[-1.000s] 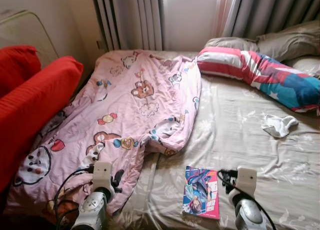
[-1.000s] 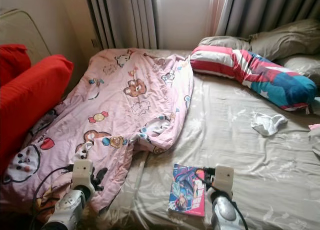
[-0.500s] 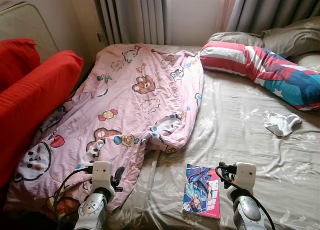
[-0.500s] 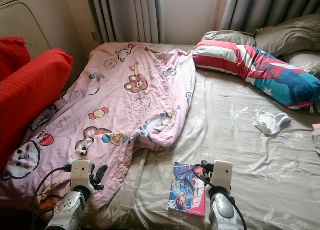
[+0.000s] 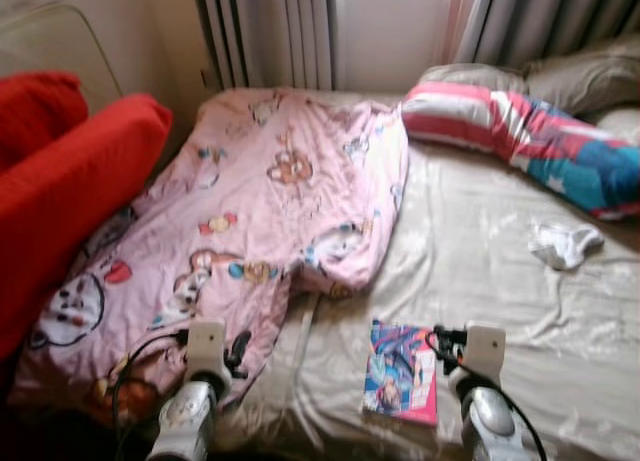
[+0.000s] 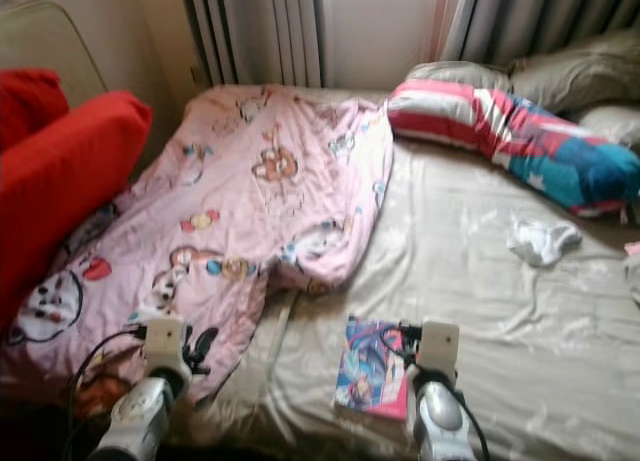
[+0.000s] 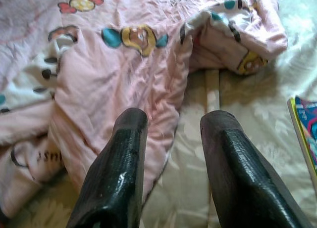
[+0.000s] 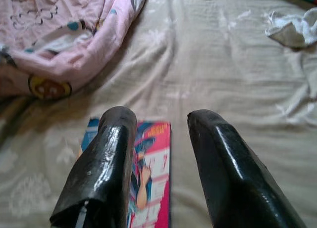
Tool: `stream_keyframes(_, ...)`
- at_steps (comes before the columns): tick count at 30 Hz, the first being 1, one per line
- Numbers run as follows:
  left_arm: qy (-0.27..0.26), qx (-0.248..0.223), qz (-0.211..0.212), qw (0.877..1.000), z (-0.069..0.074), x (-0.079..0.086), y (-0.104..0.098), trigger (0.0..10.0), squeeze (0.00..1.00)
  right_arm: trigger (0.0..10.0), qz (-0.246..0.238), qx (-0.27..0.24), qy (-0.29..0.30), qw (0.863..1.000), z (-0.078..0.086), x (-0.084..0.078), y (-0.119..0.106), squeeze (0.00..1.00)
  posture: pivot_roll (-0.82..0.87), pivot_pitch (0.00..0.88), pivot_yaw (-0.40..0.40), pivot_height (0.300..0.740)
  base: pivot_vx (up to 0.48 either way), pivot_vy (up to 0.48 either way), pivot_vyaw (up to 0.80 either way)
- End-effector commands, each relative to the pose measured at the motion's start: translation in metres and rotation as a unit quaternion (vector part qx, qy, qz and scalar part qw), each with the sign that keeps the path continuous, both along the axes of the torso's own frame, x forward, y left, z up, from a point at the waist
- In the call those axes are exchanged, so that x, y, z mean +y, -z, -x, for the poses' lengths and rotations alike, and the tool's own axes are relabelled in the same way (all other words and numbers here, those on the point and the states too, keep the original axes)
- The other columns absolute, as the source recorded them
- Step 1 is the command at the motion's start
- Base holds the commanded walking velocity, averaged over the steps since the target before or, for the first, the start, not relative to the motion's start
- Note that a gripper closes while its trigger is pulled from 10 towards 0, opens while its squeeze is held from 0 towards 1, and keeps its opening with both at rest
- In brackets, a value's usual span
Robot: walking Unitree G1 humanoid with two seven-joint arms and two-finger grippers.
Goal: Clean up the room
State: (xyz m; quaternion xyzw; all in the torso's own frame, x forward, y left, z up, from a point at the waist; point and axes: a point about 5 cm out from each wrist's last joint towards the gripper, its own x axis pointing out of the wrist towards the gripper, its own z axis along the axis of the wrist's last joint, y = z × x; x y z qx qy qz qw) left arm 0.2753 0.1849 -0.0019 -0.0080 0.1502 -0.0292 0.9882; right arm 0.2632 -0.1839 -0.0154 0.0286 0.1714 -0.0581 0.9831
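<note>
A pink cartoon-print quilt [image 5: 270, 201] lies rumpled over the left half of the bed. A colourful book [image 5: 402, 373] lies flat on the beige sheet [image 5: 470, 261] near the bed's front edge. A crumpled white cloth [image 5: 563, 244] rests on the sheet at the right. My left gripper [image 7: 174, 120] hovers open over the quilt's lower edge, holding nothing. My right gripper [image 8: 162, 118] is open well above the book [image 8: 151, 168], slightly to its right, also holding nothing.
A striped red, white and teal bolster [image 5: 520, 141] and grey pillows [image 5: 580, 76] lie at the head of the bed. Red cushions [image 5: 70, 191] stand along the left side. Curtains [image 5: 270, 31] hang behind. The picture is blurred.
The head camera has shifted a little and the picture has blurred. Both arms stay low at the front in much the same pose. Nothing on the bed has moved.
</note>
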Motion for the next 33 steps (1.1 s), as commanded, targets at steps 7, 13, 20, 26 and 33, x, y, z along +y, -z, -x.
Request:
stream_keyframes(7,0.003,0.01,-0.002,1.0,0.0013,0.0,0.0024,10.0,0.0,10.0,-0.003,0.011,-0.004,1.0,0.003,0.0035,0.004,0.0,-0.05,0.037,0.031,0.642,0.0,0.0,0.0)
stream_keyframes(13,0.005,0.011,-0.002,1.0,0.0012,-0.0002,0.0025,10.0,0.0,10.0,-0.009,0.015,-0.008,1.0,0.003,0.0059,0.0048,0.0,-0.05,0.036,0.032,0.642,0.0,0.0,0.0)
stream_keyframes(20,0.007,0.016,-0.003,1.0,0.0011,-0.0011,0.0034,10.0,0.0,10.0,-0.016,0.017,-0.015,1.0,0.0031,0.0088,0.0055,0.0,-0.05,0.04,0.033,0.642,0.0,0.0,0.0)
stream_keyframes(26,0.008,0.017,0.002,1.0,0.0002,-0.0025,0.0032,10.0,0.0,10.0,-0.02,0.016,-0.02,0.999,0.0022,0.01,0.0049,0.0,-0.04,0.051,0.034,0.642,0.0,0.0,0.0)
stream_keyframes(33,0.009,0.017,0.003,1.0,-0.001,-0.0033,0.0024,10.0,0.0,10.0,-0.018,0.021,-0.021,0.999,0.0026,0.0093,0.0057,0.0,-0.04,0.053,0.035,0.642,0.0,0.0,0.0)
